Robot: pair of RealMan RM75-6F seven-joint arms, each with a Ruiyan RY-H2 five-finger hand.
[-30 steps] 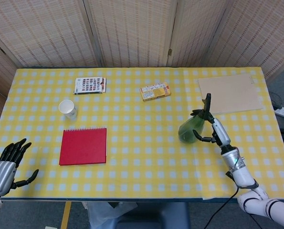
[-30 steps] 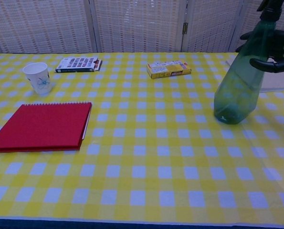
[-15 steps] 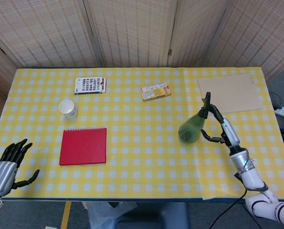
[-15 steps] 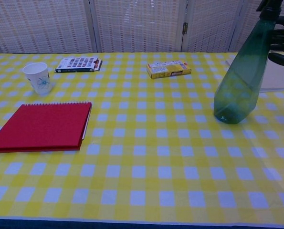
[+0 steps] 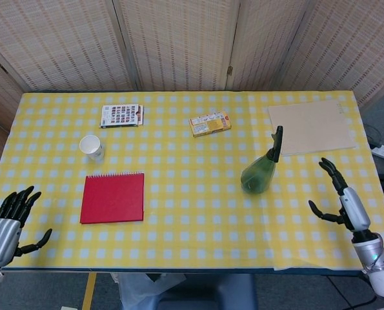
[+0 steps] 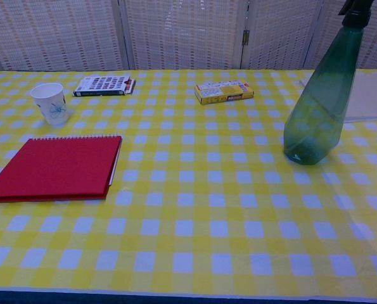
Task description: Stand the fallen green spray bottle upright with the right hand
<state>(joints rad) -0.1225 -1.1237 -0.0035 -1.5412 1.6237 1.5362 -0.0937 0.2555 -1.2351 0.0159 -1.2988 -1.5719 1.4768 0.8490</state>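
Woven screens close off the back of a bench (image 5: 179, 213) spread with a yellow-and-white check cloth. On its right half the green spray bottle (image 5: 261, 169) stands upright on its base, black nozzle on top, just in front of a tan board (image 5: 312, 126) lying flat near the far right corner. The right hand (image 5: 343, 200) hangs well apart from the bottle, near the bench's right front edge, fingers spread and holding nothing. The left hand (image 5: 10, 223) sits at the front left corner, fingers likewise apart and empty. A red spiral notebook (image 5: 112, 197) lies on the left side, with a white paper cup (image 5: 91, 147) just beyond it. Farther back lie a flat patterned box (image 5: 121, 115) and a small yellow box (image 5: 210, 123) near the middle.
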